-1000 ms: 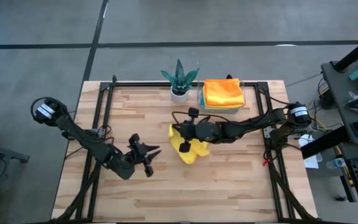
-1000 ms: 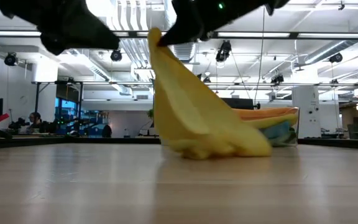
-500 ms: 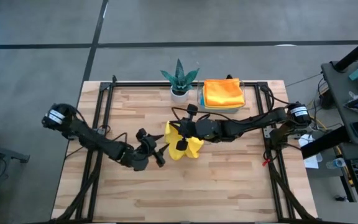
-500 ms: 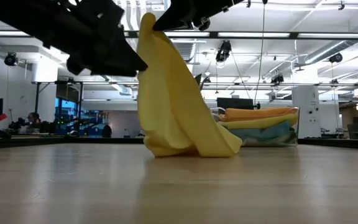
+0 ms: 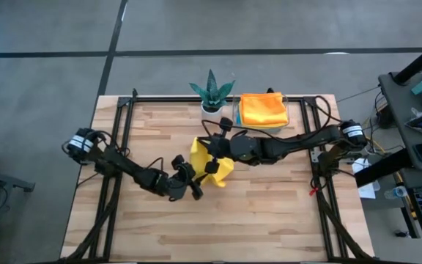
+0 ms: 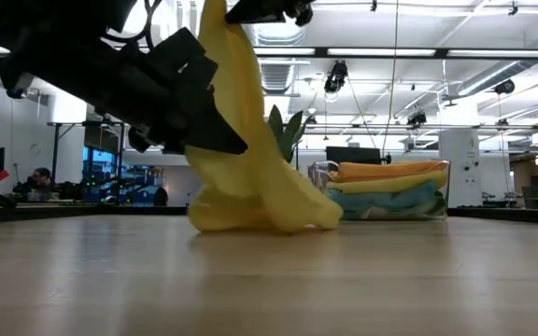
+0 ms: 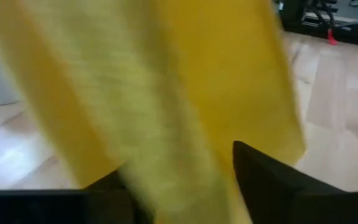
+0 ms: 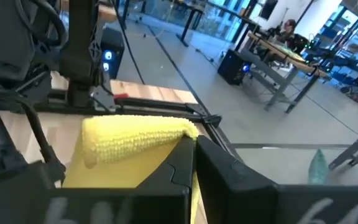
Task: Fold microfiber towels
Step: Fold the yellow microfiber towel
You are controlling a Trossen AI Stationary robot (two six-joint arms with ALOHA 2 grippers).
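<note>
A bright yellow microfiber towel [image 5: 205,154] hangs over the middle of the table from my right gripper [image 5: 212,166], which is shut on its upper part. In the low view the towel [image 6: 250,159] drapes down and its lower end rests bunched on the wood. My left gripper [image 5: 195,188] has come in from the table's left at the hanging cloth. In the left wrist view its fingers stand open with the yellow cloth [image 7: 166,93] between them. My right gripper pinches a bunched upper edge [image 8: 135,138] of the yellow towel between its two fingers, coming level from the table's right. The towel hangs slack below the fingers, with its lower end [image 6: 241,217] on the table. My left gripper has cloth between its open fingers [image 7: 272,180]; whether they touch it I cannot tell.
A clear tray [image 5: 282,125] at the far right holds folded towels with an orange one [image 5: 262,108] on top. A spiky potted plant [image 5: 212,92] stands beside it at the far edge. The near half of the wooden table [image 5: 218,227] is free room.
My right gripper has risen and drawn the yellow towel up, so it hangs longer and narrower, with its lower end slid toward the table's left. My left gripper has moved down and toward the table's right until it reached the hanging cloth.
</note>
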